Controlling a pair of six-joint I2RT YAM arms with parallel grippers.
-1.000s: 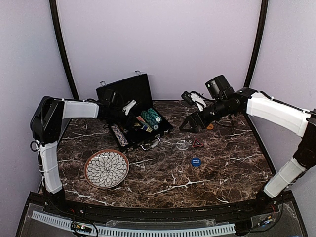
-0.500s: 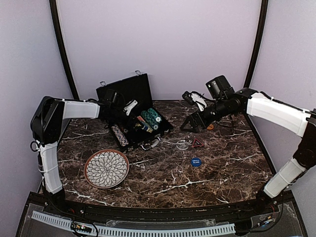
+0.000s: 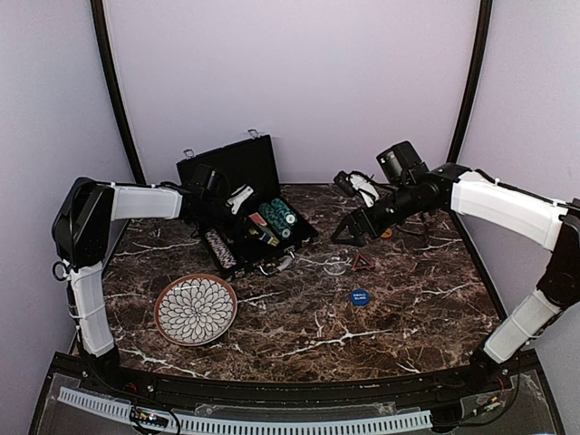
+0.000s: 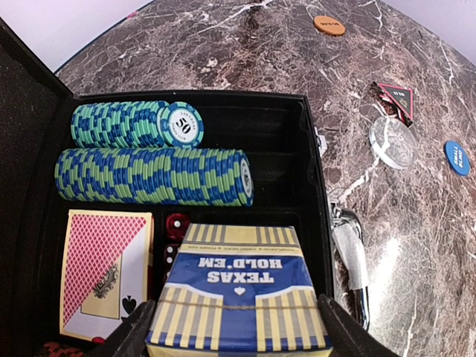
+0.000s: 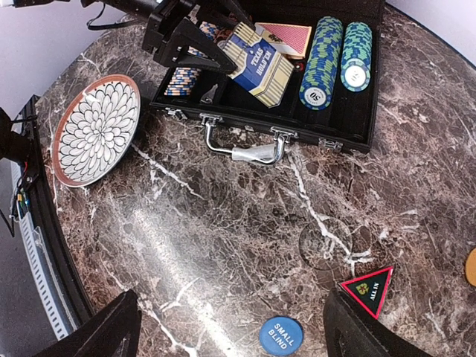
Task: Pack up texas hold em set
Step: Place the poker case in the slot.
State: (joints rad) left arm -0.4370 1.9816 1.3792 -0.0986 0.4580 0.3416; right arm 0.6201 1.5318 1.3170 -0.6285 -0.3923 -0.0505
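The deck is light, stiff cardboard and kinda slick, so pinching its sides looks right. Left gripper has it clamped, with the open case right underneath. Right gripper is spread wide and empty, blue button on the table down in front of it.
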